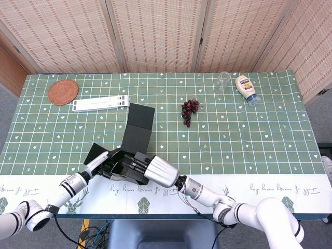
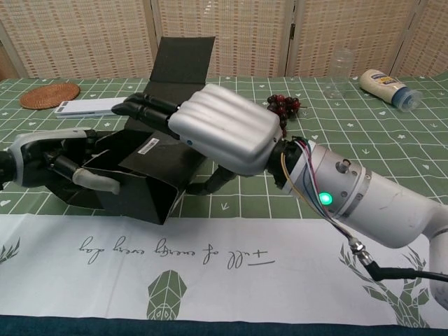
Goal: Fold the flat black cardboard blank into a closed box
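I'm holding the half-folded black cardboard box [image 2: 143, 183] at the table's [image 1: 249, 140] near edge, its long lid flap standing up behind. Left hand [image 2: 52, 162] is gripping the box's left wall, thumb across the front. Right hand [image 2: 220, 129] is lying over the top, fingers straight, thumb under the side.

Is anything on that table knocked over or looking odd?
Only the mayonnaise bottle stands out: it lies on its side at the far right, beside an upright glass. Nothing looks spilled or damaged.
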